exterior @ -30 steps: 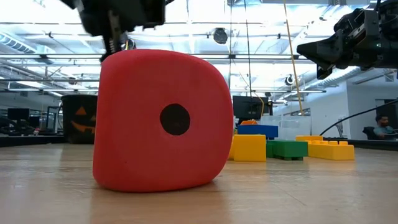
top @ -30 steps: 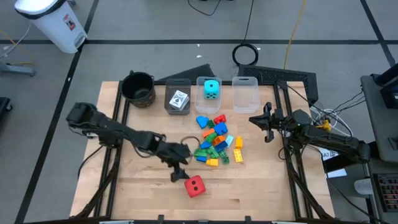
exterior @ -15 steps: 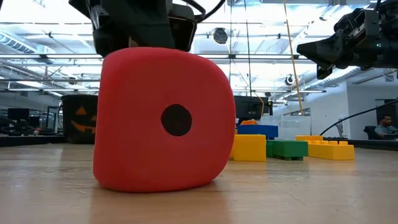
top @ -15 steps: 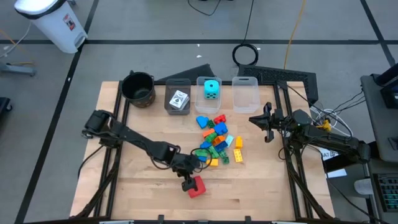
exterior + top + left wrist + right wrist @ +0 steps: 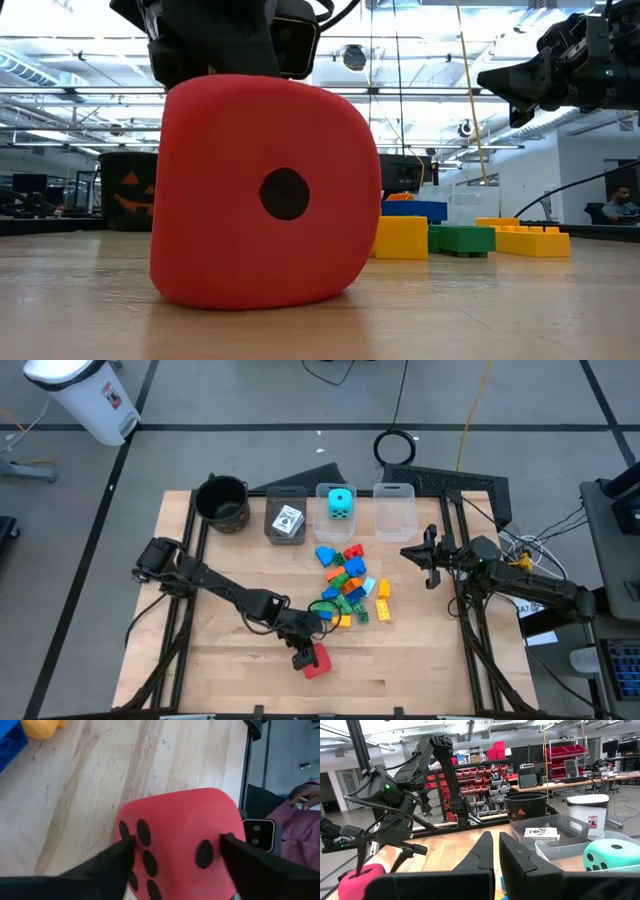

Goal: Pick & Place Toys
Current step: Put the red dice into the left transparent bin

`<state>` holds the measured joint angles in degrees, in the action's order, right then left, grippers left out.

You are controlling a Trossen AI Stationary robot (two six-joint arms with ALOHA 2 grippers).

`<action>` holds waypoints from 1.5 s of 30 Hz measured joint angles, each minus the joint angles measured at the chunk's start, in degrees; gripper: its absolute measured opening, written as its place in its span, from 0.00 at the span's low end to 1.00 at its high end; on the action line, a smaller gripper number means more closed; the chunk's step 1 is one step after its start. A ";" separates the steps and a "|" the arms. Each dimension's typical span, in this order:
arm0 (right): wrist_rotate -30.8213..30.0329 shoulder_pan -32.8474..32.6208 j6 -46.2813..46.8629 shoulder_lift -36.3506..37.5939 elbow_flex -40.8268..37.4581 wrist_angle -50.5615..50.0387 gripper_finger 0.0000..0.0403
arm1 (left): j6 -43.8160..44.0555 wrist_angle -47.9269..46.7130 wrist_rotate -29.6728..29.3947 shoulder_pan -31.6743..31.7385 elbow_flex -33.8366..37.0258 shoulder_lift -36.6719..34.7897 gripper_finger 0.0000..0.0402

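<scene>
The red cube [image 5: 317,660] sat on the table [image 5: 420,650] near the front edge, all by itself. The left gripper [image 5: 303,656] was down over it, with one finger [image 5: 107,865] on each side. The fingers touched the cube's sides, but I could not tell if they were squeezing it tight. From low down, the cube filled most of the view and rested flat on the wood, with the gripper on top of it.

A little farther back lay the pile of bricks [image 5: 347,585] in the middle of the table. They were blue, green, orange, yellow and red, all mixed up. Two yellow bricks [image 5: 382,610] lay just off to the right of the pile.

The right gripper [image 5: 428,572] hung over the right side of the table, near the pile but not touching anything. Its fingers were pressed together with nothing in them.

At the back stood a row of things. The black pot [image 5: 222,501] was on the left. Next came a bin [image 5: 287,516] with white cards [image 5: 288,521] in it, then a bin with the cyan cube [image 5: 340,503], then a clear bin [image 5: 394,510].
</scene>
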<state>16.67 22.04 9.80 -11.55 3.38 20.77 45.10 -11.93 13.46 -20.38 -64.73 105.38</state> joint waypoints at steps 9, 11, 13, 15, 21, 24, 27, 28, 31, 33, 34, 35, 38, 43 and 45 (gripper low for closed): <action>0.00 0.00 0.00 0.00 0.00 -0.01 0.01 | 1.50 -0.04 -0.66 0.00 0.00 -0.02 0.33; 0.00 0.00 0.00 0.00 0.00 -0.01 0.01 | 0.73 -0.03 -0.78 0.00 0.00 -0.02 0.33; 0.00 0.00 0.00 0.00 0.00 -0.01 0.01 | 0.42 0.03 -1.07 0.00 0.00 -0.05 0.32; 0.00 0.00 0.00 0.00 0.00 -0.01 0.01 | 0.03 0.01 -1.43 -0.04 -0.08 -0.33 0.32; 0.02 0.00 0.00 0.00 0.00 0.00 0.01 | -4.20 -3.24 -3.08 -0.09 -3.79 -2.33 0.31; 0.00 -0.01 0.00 -0.05 0.00 0.06 0.01 | -6.98 -8.69 -6.47 0.27 -7.77 -4.93 0.31; 0.00 0.00 0.00 -0.07 0.00 0.05 0.01 | -10.62 -15.71 -10.85 1.16 -12.22 -6.93 0.30; 0.00 0.00 0.00 -0.09 0.00 0.01 0.01 | -12.28 -18.17 -12.26 1.73 -13.83 -7.30 0.30; 0.00 0.00 0.00 -0.09 0.00 0.02 0.01 | -18.74 -23.42 -17.22 4.01 -19.16 -8.64 0.30; 0.00 0.00 0.00 -0.09 0.00 -0.01 0.01 | -24.55 -25.11 -19.99 6.14 -22.72 -9.04 0.30; 0.00 -0.02 0.00 -0.09 0.00 0.01 0.01 | -27.74 -25.95 -21.09 7.37 -24.08 -9.07 0.30; 0.00 0.00 0.00 -0.09 0.00 0.00 0.01 | -31.01 -26.38 -21.92 8.80 -25.19 -9.00 0.29; 0.00 -0.01 0.00 -0.09 0.00 0.01 0.01 | -40.99 -25.18 -22.97 13.64 -26.96 -8.86 0.29; 0.00 0.00 0.00 -0.09 0.00 -0.01 0.01 | -57.01 -23.50 -24.97 22.78 -26.96 -8.51 0.29; 0.00 0.00 0.00 -0.09 0.00 0.04 0.01 | -61.88 -21.20 -25.57 26.16 -26.59 -7.76 0.29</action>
<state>16.67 22.04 9.80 -11.64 3.38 20.81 -16.78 -33.13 -12.11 5.78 -91.32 97.62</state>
